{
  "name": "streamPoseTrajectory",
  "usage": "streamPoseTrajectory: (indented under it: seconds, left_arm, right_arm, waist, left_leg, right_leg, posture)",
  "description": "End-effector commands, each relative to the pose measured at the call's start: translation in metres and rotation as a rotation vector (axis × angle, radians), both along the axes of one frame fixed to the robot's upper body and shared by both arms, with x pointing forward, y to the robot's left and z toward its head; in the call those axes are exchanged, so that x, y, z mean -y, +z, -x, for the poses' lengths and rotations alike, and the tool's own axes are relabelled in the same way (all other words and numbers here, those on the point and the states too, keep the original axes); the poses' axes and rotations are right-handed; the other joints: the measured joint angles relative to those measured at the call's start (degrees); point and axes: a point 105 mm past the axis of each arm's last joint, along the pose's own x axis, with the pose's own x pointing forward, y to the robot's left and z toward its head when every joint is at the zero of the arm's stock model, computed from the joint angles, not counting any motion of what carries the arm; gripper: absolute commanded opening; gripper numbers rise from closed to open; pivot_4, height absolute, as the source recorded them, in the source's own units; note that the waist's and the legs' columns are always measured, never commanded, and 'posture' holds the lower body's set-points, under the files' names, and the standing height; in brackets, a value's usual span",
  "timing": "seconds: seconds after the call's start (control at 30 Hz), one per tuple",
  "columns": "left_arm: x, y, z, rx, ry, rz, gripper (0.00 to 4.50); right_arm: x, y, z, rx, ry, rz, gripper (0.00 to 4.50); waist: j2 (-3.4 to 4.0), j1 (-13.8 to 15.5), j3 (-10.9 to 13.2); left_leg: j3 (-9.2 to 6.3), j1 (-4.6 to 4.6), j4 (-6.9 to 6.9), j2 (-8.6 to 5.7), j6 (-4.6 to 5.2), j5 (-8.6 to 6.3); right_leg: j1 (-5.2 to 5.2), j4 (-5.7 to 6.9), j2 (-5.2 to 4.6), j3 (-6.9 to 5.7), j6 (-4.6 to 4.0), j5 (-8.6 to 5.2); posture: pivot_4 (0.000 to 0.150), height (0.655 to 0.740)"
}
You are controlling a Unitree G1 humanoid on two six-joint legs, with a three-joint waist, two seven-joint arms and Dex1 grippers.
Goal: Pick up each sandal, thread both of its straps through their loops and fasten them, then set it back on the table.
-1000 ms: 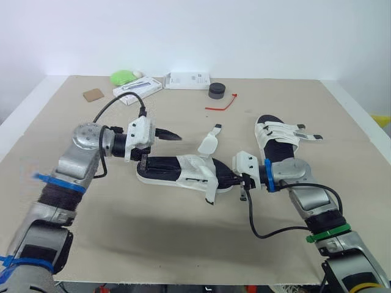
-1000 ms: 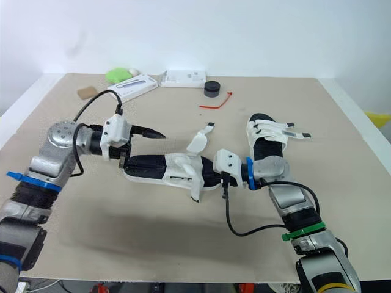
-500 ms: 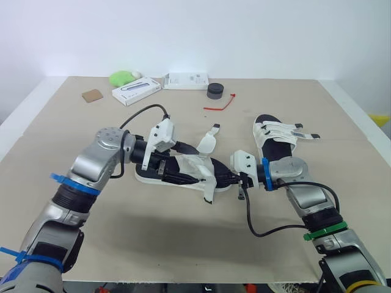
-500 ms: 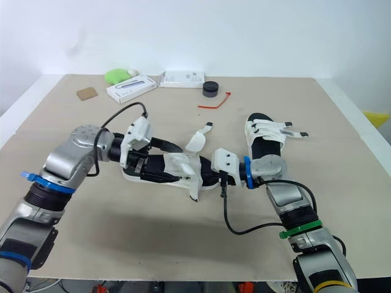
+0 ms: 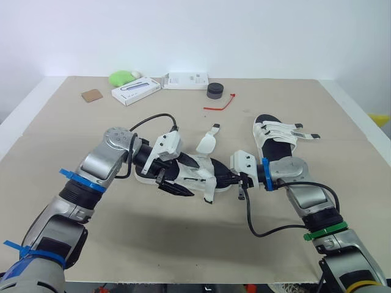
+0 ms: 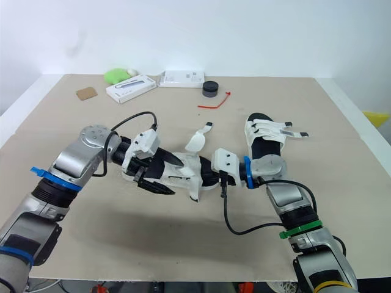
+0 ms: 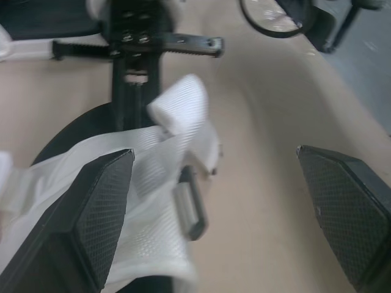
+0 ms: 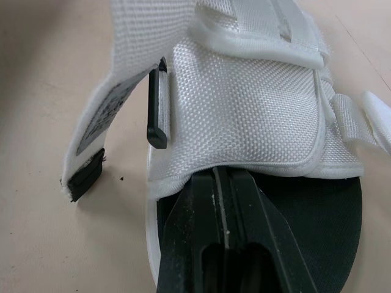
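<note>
Left fingers (image 7: 101, 207) spread wide over the sandal's (image 8: 244, 110) white strap (image 7: 177, 116); right fingers (image 8: 201, 244) pressed together on its sole (image 8: 330, 232), at 3 o'clock.

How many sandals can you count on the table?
2. The near sandal lies mid-table, held by the right gripper; the far sandal sits beyond it, towards the right edge.

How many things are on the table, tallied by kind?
Sandals: 2 (centre sandal, right sandal)
White boxes: 2 (left box, right box)
Green object: 1
Brown card piece: 1
Black round container: 1
Red cable tie: 1
Total: 8
</note>
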Motion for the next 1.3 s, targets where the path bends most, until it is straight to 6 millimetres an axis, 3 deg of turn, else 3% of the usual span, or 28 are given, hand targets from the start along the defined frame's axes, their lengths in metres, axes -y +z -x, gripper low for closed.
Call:
streamPoseTrajectory:
  seconds: [0.03, 0.4, 0.73, 0.97, 1.3]
  left_arm:
    - [0.003, 0.008, 0.009, -0.003, -0.033, 0.029, 4.39]
    - [0.012, 0.017, 0.029, -0.209, -0.058, 0.059, 4.39]
    - [0.007, -0.001, 0.040, -0.275, -0.084, -0.035, 4.39]
    - [0.005, 0.000, 0.065, -0.327, -0.189, -0.057, 4.39]
    - [-0.009, -0.022, 0.052, -0.191, -0.165, -0.168, 4.39]
  right_arm:
    - [0.001, -0.003, 0.002, -0.002, 0.001, 0.020, 0.00]
    - [-0.002, -0.004, 0.003, -0.001, 0.013, 0.019, 0.00]
    - [-0.001, -0.004, 0.002, 0.004, 0.011, 0.024, 0.00]
    - [0.000, -0.004, 0.003, 0.006, 0.010, 0.029, 0.00]
    - [0.000, -0.003, 0.001, 0.008, 0.008, 0.031, 0.00]
  waist:
    - [0.00, 0.00, 0.00]
    - [0.00, -0.02, 0.00]
    - [0.00, -0.02, 0.00]
    - [0.00, -0.02, 0.00]
    - [0.00, 0.00, 0.00]
  left_leg:
    - [0.00, 0.00, 0.00, 0.00, 0.00, 0.00]
    - [-0.03, 0.01, 0.00, 0.02, 0.00, 0.00]
    - [-0.03, 0.01, 0.00, 0.03, 0.01, -0.01]
    - [-0.03, 0.00, 0.00, 0.05, 0.03, -0.03]
    - [-0.01, 0.01, 0.00, 0.03, 0.03, -0.03]
  right_leg:
    - [0.00, 0.00, 0.00, 0.00, 0.00, 0.00]
    - [0.00, 0.00, 0.02, 0.01, 0.01, -0.01]
    - [-0.01, -0.01, 0.03, 0.02, 0.00, -0.02]
    - [-0.01, -0.01, 0.03, 0.03, 0.01, -0.06]
    - [-0.01, -0.02, 0.04, 0.02, -0.01, -0.07]
  posture:
    - [0.150, 0.7400]
    - [0.150, 0.7400]
    - [0.150, 0.7400]
    - [0.150, 0.7400]
    - [0.150, 0.7400]
